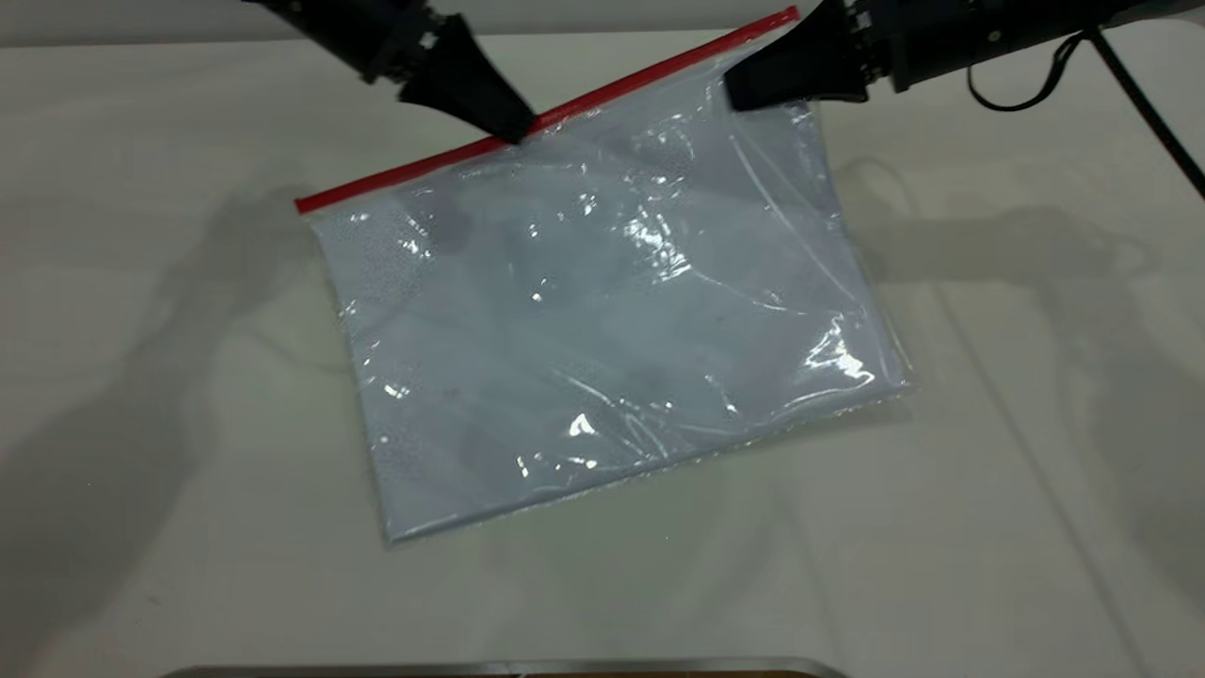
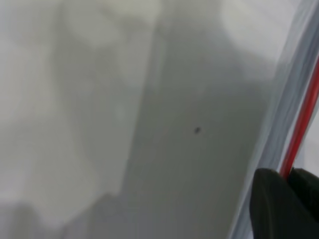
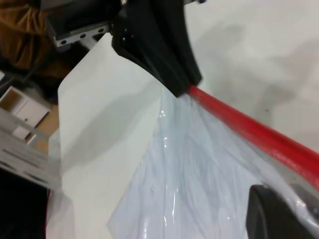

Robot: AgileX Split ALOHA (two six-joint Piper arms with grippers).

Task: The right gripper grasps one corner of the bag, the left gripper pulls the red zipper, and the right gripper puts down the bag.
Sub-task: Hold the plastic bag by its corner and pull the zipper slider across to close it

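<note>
The bag (image 1: 602, 320) is a clear crinkly pouch with white paper inside, slanting across the white table (image 1: 1036, 471). Its red zipper (image 1: 414, 168) runs along the far edge, rising toward the right. My left gripper (image 1: 518, 127) is shut on the red zipper about midway along it; the left wrist view shows the red zipper (image 2: 302, 122) passing between the black fingertips (image 2: 271, 199). My right gripper (image 1: 744, 91) is shut on the bag's corner just below the zip's right end. In the right wrist view the left gripper (image 3: 191, 87) sits on the red zipper (image 3: 249, 129), above the bag (image 3: 189, 184).
A black cable (image 1: 1021, 94) loops off the right arm, and a thin black rod (image 1: 1158, 127) slants at the far right. A metal edge (image 1: 508, 669) lies along the table's near side. Shelving and brown cloth (image 3: 20, 30) stand beyond the table's edge.
</note>
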